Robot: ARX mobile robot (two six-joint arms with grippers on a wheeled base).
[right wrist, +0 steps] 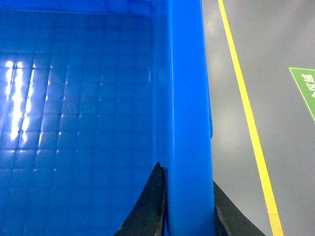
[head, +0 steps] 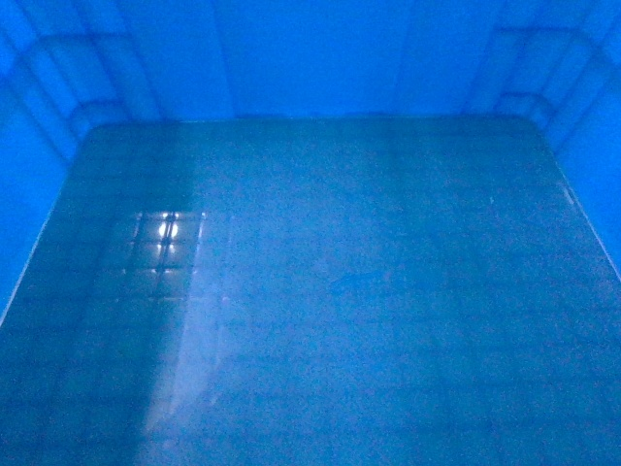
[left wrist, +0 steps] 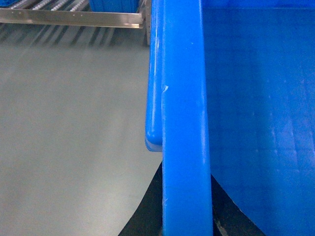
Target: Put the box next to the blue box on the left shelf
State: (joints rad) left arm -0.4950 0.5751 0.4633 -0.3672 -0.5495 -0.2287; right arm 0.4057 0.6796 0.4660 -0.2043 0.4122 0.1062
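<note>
Blue crate: the box fills the whole head view, seen from above into its inside; the floor carries a faint grid and a patch of reflected light towards the left, and the ribbed inner walls rise at the top and both sides.
Left claw: its two black fingers stand one on each side of the box's thick left rim, one outside the wall and one inside, clamped on it at the bottom of the left wrist view.
Right claw: black fingers straddle the right rim in the same way, one inside the box and one outside, closed on the wall.
Box position: held between both arms above the grey floor, with no surface visible under it in the wrist views.
Left shelf: a grey metal rail with rows of small rollers behind it shows at the top left of the left wrist view, reaching right up beside the held rim in that view.
Other blue box: a blue edge sits on those rollers, just left of the held box's rim in that view.
Floor marks: a yellow line runs along the floor beside the right rim, and a green sign lies at the far right.
</note>
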